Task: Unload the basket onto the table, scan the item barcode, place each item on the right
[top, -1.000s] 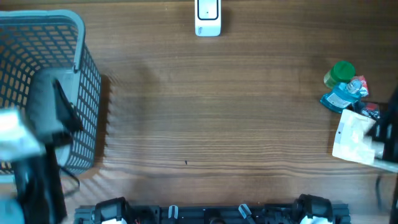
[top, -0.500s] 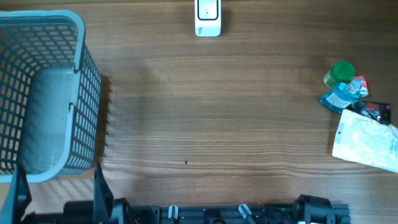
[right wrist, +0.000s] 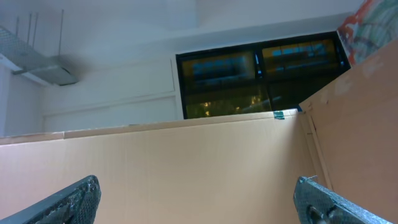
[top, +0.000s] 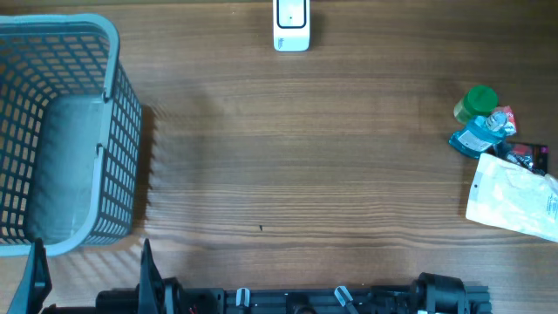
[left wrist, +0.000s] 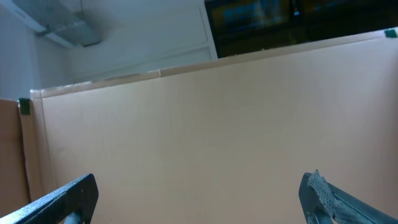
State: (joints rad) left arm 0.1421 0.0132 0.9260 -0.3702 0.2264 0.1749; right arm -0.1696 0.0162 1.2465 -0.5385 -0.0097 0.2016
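At the near edge of the table (top: 305,174) the left gripper (top: 90,277) pokes up beside the arm bases, its two dark fingers (top: 146,272) spread wide with nothing between them. Its own camera looks upward past the left gripper (left wrist: 200,180) at a plain tan board (left wrist: 205,124). The right gripper (right wrist: 198,183) is out of the overhead view. Its camera shows it tilted up the same way, jaws released and empty, facing a board with a dark window (right wrist: 261,71) above it. Just beyond the left fingers stands the blue-grey mesh basket (top: 118,131), filling the left corner, and only its own smooth floor shows inside. Across on the right edge, well apart from both grippers, lie the items. A white pouch (top: 513,199) is nearest, with small print along its right side too fine to read. A dark pack (top: 526,154) with pink marks touches its far edge. Next come a blue bottle (top: 473,139) and a green-capped bottle (top: 478,102), bunched together. I cannot make out a barcode on any of them. Farthest off, at the middle of the far edge, sits the white scanner (top: 291,26), well apart from the items.
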